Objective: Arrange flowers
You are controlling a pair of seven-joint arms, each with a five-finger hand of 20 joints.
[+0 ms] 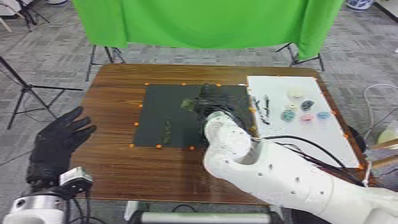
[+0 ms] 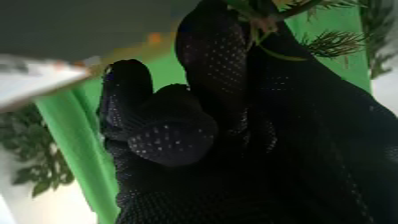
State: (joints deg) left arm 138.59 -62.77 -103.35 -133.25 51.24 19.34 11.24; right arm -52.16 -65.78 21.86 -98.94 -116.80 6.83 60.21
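My left hand (image 1: 62, 135) is at the left edge of the brown wooden table (image 1: 160, 175), its fingers apart and relaxed. A thin green stem (image 1: 167, 132) lies on the near left part of the black mat (image 1: 155, 105). To the mat's right, on the white sheet (image 1: 320, 145), a pink flower head (image 1: 307, 117), a teal one (image 1: 288, 116) and a light blue one (image 1: 323, 115) sit near each other, with a darker blue-green one (image 1: 307, 105) just beyond and a cream one (image 1: 295, 93) farther off. Dark twigs (image 1: 264, 107) lie along the sheet's left side. I have my right hand (image 1: 213, 100) over the mat's right part, clamped on a leafy green sprig (image 1: 188, 104); in the right wrist view, its stem crosses at my fingertips while other fingers curl in. Past the table hangs a green cloth (image 1: 209, 25).
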